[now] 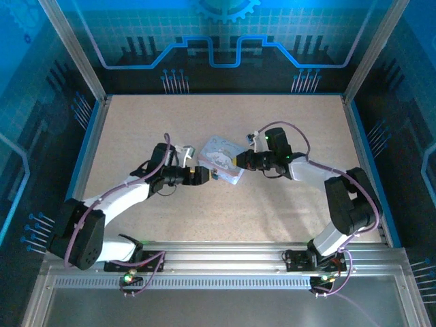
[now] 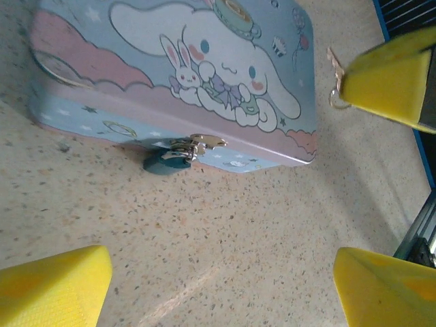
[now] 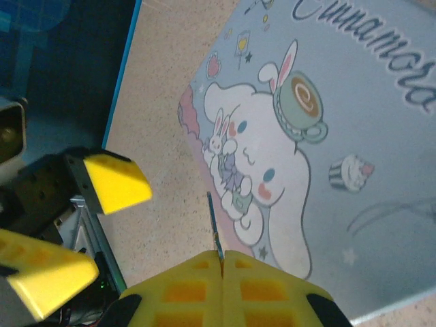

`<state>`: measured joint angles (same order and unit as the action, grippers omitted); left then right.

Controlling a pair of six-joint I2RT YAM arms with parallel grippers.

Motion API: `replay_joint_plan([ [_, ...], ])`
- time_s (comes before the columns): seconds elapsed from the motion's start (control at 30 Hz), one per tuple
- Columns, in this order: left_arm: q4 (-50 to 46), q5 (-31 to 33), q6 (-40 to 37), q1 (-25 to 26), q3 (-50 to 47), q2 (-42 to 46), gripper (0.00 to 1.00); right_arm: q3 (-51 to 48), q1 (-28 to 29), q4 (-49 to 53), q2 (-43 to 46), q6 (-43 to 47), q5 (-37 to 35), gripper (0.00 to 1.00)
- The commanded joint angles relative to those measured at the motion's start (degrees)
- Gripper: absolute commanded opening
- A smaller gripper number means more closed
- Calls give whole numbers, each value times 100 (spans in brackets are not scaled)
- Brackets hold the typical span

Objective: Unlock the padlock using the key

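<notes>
**Key gripped, padlock not yet steadied**

The table [image 1: 136, 136] carries the tin [image 2: 136, 61] lying flat, its clasp side turned toward the left arm. The left gripper [image 2: 218, 289] gapes wide and empty, its 2 fingers facing the padlock [image 2: 165, 162], probably lined up to steady it. The padlock hangs from the clasp [image 2: 204, 142] on the tin's front wall. The right gripper [image 3: 222, 266] is clamped tight on the key [image 3: 213, 218], its blade jutting over the lid, apparently ready for insertion.
</notes>
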<state>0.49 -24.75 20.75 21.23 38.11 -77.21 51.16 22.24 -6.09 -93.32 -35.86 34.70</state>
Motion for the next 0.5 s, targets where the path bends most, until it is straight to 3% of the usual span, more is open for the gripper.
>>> replay_joint_plan([
  [0.0, 787, -54, 269, 139, -119, -322, 85, 252, 87, -296, -190, -36, 70, 0],
  [0.47, 1487, 354, 292, 372, -23, -1267, 81, 362, 86, -7, -704, 190, -154, 0],
])
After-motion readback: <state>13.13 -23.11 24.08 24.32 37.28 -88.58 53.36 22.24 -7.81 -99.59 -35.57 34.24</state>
